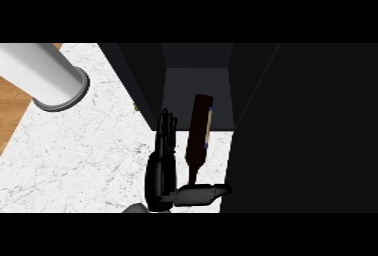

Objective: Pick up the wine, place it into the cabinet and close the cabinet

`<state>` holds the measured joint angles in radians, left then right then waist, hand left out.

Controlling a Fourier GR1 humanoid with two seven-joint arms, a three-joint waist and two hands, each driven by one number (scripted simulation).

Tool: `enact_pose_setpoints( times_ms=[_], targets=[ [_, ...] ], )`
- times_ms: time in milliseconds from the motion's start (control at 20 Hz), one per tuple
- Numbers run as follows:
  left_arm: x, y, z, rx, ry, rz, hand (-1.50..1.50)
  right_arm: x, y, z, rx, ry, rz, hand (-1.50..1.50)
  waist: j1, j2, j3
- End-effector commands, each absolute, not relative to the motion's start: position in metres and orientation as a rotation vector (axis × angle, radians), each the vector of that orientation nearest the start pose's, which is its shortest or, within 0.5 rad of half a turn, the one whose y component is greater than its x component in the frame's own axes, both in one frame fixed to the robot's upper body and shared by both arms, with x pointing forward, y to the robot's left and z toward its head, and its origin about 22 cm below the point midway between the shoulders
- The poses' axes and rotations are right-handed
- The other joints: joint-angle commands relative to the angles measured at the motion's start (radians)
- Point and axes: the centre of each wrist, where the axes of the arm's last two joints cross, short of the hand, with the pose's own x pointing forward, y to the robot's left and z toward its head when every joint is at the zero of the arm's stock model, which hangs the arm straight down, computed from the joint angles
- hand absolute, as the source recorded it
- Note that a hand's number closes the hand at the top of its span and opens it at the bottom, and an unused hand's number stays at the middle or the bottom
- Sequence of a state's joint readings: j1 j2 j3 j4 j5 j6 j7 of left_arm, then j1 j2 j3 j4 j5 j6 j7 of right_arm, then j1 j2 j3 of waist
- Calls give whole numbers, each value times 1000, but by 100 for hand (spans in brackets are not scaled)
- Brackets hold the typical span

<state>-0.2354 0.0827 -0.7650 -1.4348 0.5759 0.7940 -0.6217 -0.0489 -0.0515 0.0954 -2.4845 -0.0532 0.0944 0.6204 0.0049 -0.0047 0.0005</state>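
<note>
The wine bottle [201, 129] is dark with a light label. It lies lengthwise, its base inside the opening of the dark cabinet [193, 82] and its thin neck pointing back toward me. My left hand [164, 155] is just left of the bottle, fingers straight and pointing at the cabinet, so it is open. Its thumb [201, 194] sticks out to the right just below the tip of the neck. I cannot tell whether the hand touches the bottle. The cabinet's door, on the right, stands open. My right hand is out of sight.
A white marble counter [74, 160] spreads to the left of the cabinet. A large white cylinder [46, 75] stands at the counter's far left corner. Beyond the counter's left edge is a wooden floor [10, 112].
</note>
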Motion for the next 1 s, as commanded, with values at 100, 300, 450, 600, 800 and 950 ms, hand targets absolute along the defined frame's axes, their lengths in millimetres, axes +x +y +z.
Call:
enact_pose_setpoints(
  times_ms=[100, 300, 450, 600, 800, 950],
  targets=[
    [188, 102, 24, -134, -1910, 243, -150, 124, -210, 211, 214, -1927, 246, -150, -1, 1, -1],
    [163, 101, 37, -197, -1906, 224, -150, 131, -216, 208, 250, -1891, 279, -150, -3, 1, 0],
    [156, 131, 28, -239, -1931, 172, -150, 133, -204, 205, 321, -1861, 299, -150, 1, 1, -1],
    [145, 137, 38, -256, -1935, 161, -150, 133, -210, 203, 343, -1831, 373, 150, -2, 2, 0],
    [136, 157, 46, -315, -1918, 120, -150, 136, -203, 205, 312, -1815, 447, 150, -1, 2, -1],
    [139, 176, 42, -294, -1935, 106, -150, 126, -216, 201, 319, -1836, 479, 150, -7, 3, 0]
  ],
)
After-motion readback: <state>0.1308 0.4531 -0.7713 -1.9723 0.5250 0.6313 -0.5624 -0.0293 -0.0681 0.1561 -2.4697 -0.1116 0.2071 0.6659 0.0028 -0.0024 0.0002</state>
